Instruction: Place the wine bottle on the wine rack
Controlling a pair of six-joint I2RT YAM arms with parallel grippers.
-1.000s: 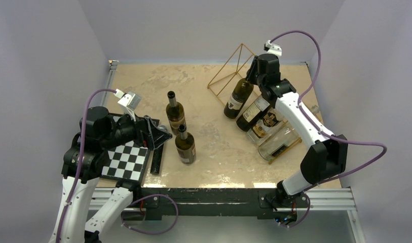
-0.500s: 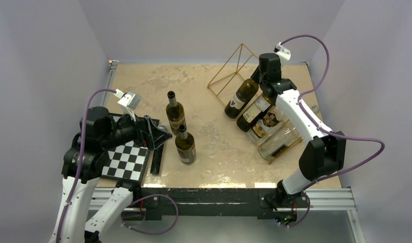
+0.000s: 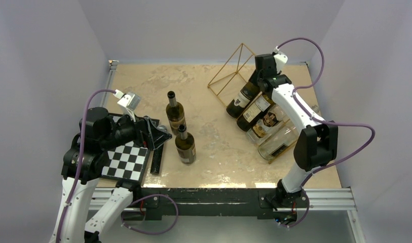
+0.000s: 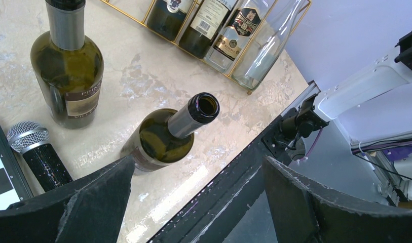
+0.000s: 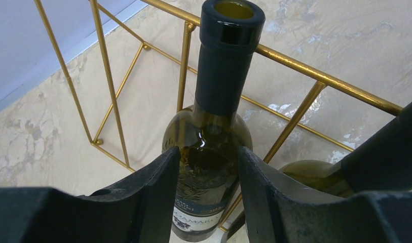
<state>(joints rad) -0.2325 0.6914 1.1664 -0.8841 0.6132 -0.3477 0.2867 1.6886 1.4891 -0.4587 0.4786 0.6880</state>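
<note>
Green glass wine bottle (image 5: 224, 76) lying in the thin gold wire wine rack (image 5: 320, 78)

The bottle rests tilted in the rack's slot next to the empty left end, right of the middle of the mottled beige worktop (image 3: 203, 86), its dark neck crossing a round gold bar, beside three other bottles (image 3: 264, 119). The right tool (image 5: 208, 152) has its matte black fingers parted, flanking the bottle's shoulder. The left tool (image 4: 198, 164) is spread wide, holding nothing.
</note>
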